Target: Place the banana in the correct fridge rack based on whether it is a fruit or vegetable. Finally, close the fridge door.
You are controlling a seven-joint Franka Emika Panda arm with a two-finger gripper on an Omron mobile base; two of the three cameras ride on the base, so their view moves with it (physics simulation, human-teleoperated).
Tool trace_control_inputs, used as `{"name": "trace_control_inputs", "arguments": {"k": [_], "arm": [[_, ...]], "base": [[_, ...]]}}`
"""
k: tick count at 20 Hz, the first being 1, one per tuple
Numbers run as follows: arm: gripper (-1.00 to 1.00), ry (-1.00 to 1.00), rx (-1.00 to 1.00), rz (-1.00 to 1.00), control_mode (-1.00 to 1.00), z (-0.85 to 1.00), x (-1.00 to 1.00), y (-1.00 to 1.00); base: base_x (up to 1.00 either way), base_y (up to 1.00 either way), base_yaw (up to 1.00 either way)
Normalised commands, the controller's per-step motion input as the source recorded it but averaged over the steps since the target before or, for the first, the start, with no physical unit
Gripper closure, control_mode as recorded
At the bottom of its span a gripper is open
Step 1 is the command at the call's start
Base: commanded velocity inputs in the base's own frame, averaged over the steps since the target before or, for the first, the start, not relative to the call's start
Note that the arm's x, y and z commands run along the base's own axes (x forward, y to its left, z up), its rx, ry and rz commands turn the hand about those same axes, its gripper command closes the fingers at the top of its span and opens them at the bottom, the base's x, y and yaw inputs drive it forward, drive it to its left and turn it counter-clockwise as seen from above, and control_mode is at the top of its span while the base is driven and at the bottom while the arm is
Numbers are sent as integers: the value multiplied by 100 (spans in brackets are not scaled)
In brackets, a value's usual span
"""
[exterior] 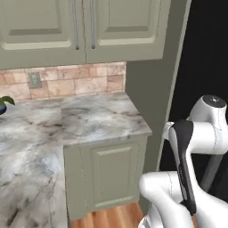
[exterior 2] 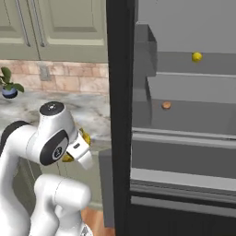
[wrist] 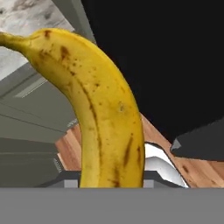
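A veined grey marble countertop [exterior: 89, 120] is seen at the centre left of the left base view, under sage panelled cabinets [exterior: 80, 26] and a tan brick backsplash [exterior: 75, 80]. In the hand view, the banana [wrist: 105, 113] is shown as a curved yellow fruit freckled with brown, clamped in the gripper [exterior 2: 79, 148]. In the right base view, smooth pale-grey fridge racks [exterior 2: 184, 138] are stacked at right, one bearing a small round yellow fruit [exterior 2: 197, 56].

This is a kitchen, with pale green wooden cupboards [exterior: 84, 26], a grey marble counter top [exterior: 67, 124], a tan brick back wall [exterior: 75, 82] and a big open fridge with grey shelves [exterior 2: 184, 115].
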Motion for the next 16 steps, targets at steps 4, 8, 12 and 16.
{"name": "trace_control_inputs", "arguments": {"k": [4,8,12,16], "arm": [[100,0,0,0,100,0,0,0],[100,0,0,0,100,0,0,0],[100,0,0,0,100,0,0,0],[100,0,0,0,100,0,0,0]], "base": [[-100,-11,-6],[-100,-30,-3],[0,-100,-24],[57,-100,-8]]}}
